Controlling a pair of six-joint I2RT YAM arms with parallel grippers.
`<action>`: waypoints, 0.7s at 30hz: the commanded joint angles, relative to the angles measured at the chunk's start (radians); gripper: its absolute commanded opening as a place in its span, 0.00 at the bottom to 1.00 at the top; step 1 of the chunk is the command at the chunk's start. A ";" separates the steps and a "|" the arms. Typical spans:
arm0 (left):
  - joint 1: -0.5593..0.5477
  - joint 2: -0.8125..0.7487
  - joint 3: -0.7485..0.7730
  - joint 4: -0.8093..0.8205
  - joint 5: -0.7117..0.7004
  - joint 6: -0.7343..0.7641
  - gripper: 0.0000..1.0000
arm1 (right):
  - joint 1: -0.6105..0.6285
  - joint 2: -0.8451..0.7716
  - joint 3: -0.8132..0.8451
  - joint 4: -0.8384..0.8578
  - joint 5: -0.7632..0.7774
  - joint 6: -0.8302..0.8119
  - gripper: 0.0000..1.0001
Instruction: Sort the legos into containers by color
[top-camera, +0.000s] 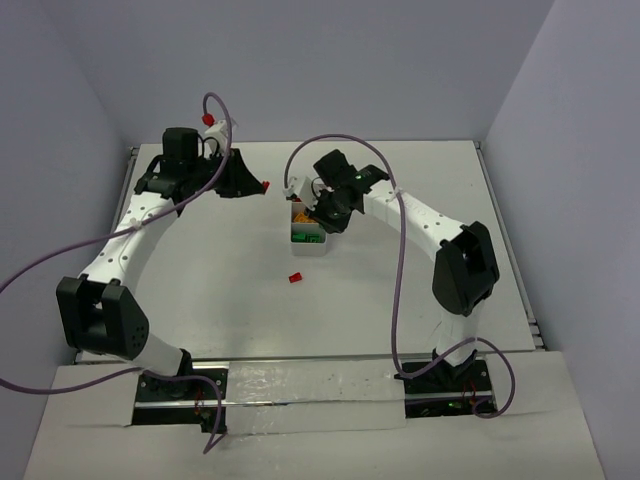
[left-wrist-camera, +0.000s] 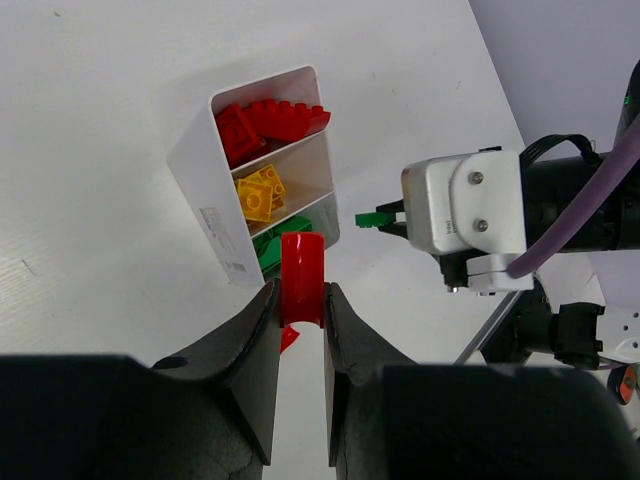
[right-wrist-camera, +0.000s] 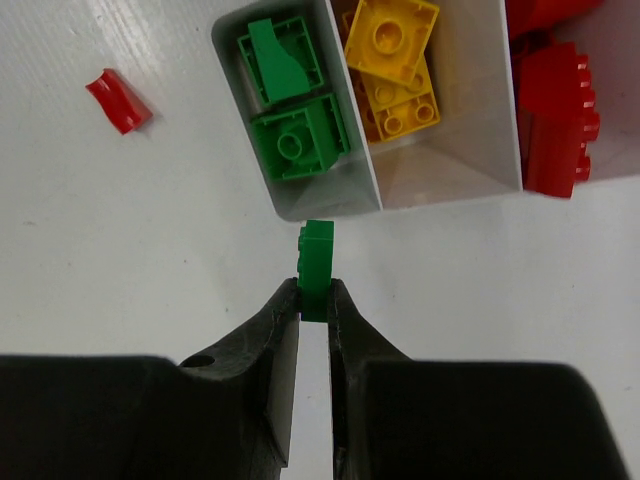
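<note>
A loose red brick lies nearest the arm bases on the table, a little nearer than the tray and apart from it. The tray runs near to far: green cell nearest, yellow cell in the middle, red cell farthest. Each already holds bricks of its colour.

Just right of the tray's near end, the right gripper is clamped on a green brick. The brick hangs just outside the green cell's wall, not yet over it. Farther off, left of the tray, the left gripper pinches a red brick between its fingers, apart from the tray.

The step in hand looks like delivery, with each arm carrying a brick toward its cell. Next, the right gripper needs to shift left over the green cell and let go. The left must travel right to the far cell, and should probably wait until the right arm is out of that crowded spot. The loose brick is left for afterwards.
</note>
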 joint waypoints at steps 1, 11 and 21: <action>0.015 0.000 0.033 0.044 0.041 0.014 0.00 | 0.026 0.043 0.088 -0.013 0.017 -0.035 0.12; 0.082 -0.012 -0.001 0.086 0.096 -0.029 0.00 | 0.059 0.105 0.132 -0.004 0.038 -0.052 0.17; 0.094 -0.015 -0.012 0.095 0.107 -0.031 0.00 | 0.069 0.136 0.144 0.021 0.046 -0.048 0.35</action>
